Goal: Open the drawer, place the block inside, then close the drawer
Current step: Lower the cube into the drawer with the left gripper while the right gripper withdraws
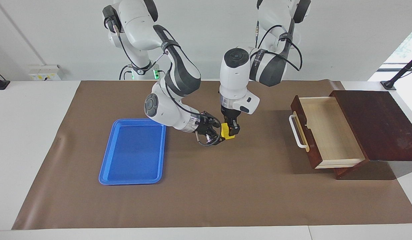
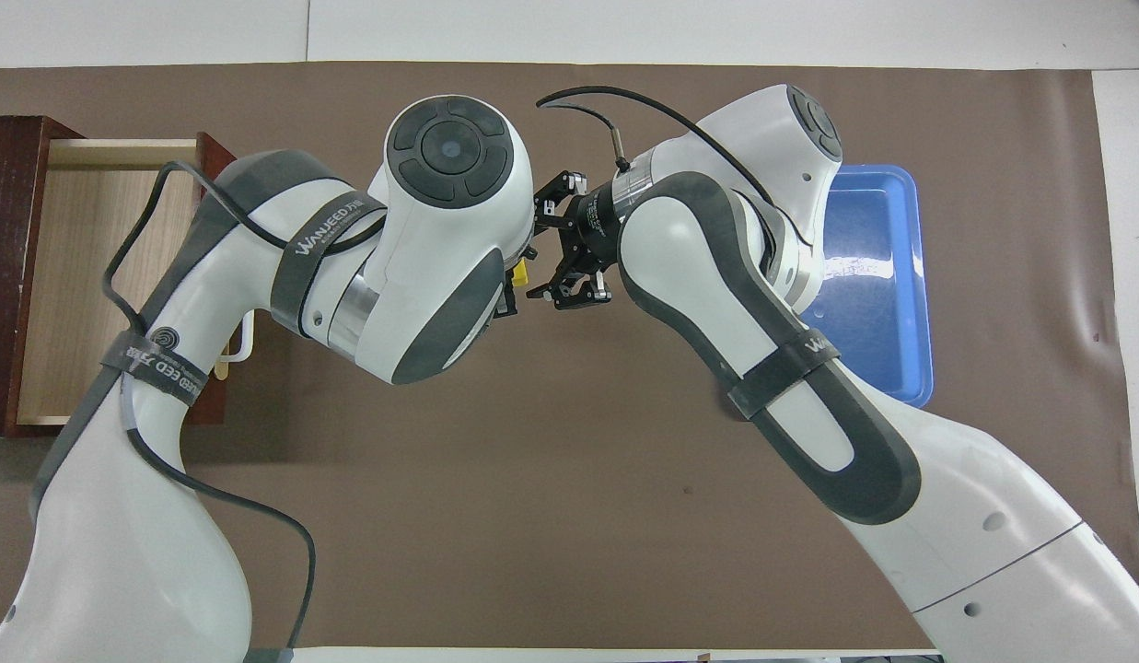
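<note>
Overhead view: "WANJEED" arm straps (legible); left gripper (image 1: 231, 129) pinching block (image 1: 226, 131), right gripper (image 1: 215, 135) fingers spread.

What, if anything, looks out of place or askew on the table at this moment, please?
Nothing looks damaged or spilled. The drawer stands open and empty; the block is in the left gripper over the mat, the open right gripper beside it.

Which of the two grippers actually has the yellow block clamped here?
The left gripper, pointing straight down, is shut on the block; the right gripper beside it stands open.
</note>
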Tool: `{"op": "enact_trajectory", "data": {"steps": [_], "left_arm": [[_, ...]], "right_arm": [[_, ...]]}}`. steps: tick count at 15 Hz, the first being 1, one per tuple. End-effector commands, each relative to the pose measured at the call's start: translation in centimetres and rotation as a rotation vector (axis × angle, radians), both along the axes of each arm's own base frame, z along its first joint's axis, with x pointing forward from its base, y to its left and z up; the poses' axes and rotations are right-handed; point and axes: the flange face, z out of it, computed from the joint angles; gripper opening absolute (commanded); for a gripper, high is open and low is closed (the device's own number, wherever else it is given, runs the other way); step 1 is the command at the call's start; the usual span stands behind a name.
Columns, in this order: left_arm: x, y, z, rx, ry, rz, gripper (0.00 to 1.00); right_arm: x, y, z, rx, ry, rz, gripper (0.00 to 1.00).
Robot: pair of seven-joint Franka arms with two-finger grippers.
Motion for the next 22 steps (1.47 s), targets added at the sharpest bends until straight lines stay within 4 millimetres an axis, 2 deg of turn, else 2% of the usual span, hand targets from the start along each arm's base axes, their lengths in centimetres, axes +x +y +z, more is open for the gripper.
{"op": "enact_trajectory", "data": {"steps": [1, 2, 4, 6, 7, 10, 11, 12, 16, 18, 20, 22], "left_arm": [[0.1, 0.6, -0.2, 0.029, 0.010, 0.012, 0.00], [0.2, 0.9, -0.1, 0.033, 0.012, 0.008, 0.00], [0.6, 2.1, 0.7, 0.036, 0.012, 0.007, 0.00], [2.0, 6.6, 3.4, 0.032, 0.022, 0.014, 0.00], [2.4, 8.7, 4.0, 0.040, 0.046, -0.002, 0.00], [3.2, 15.8, 9.0, -0.028, 0.048, -0.056, 0.00], [3.2, 19.1, 10.7, -0.047, 0.047, -0.079, 0.00], [3.6, 22.5, 11.2, -0.049, 0.071, -0.092, 0.00], [4.6, 31.4, 11.3, -0.051, 0.083, -0.211, 0.00], [4.3, 36.2, 10.3, -0.047, 0.081, -0.277, 0.00], [4.1, 38.2, 7.8, -0.036, 0.060, -0.318, 0.00], [4.2, 38.7, 5.1, -0.027, 0.048, -0.327, 0.00]], "right_arm": [[0.3, -1.3, 0.9, -0.009, 0.014, -0.024, 0.95], [0.5, -1.9, 1.2, -0.009, 0.014, -0.029, 0.95], [1.2, -5.3, 1.5, -0.014, 0.022, -0.050, 0.95], [1.0, -8.8, 2.2, -0.049, 0.002, -0.012, 0.98], [0.9, -10.5, 2.9, -0.101, -0.026, 0.043, 0.98], [0.1, -15.0, 5.7, -0.230, -0.117, 0.220, 0.99], [-0.5, -16.4, 7.0, -0.276, -0.160, 0.318, 0.99], [-1.0, -17.9, 8.2, -0.317, -0.189, 0.393, 0.99], [-2.9, -23.6, 12.3, -0.355, -0.272, 0.616, 1.00], [-3.8, -26.3, 14.7, -0.362, -0.337, 0.699, 1.00], [-4.8, -28.3, 17.5, -0.434, -0.405, 0.796, 1.00], [-6.2, -29.2, 20.1, -0.493, -0.460, 0.937, 1.00]]}}
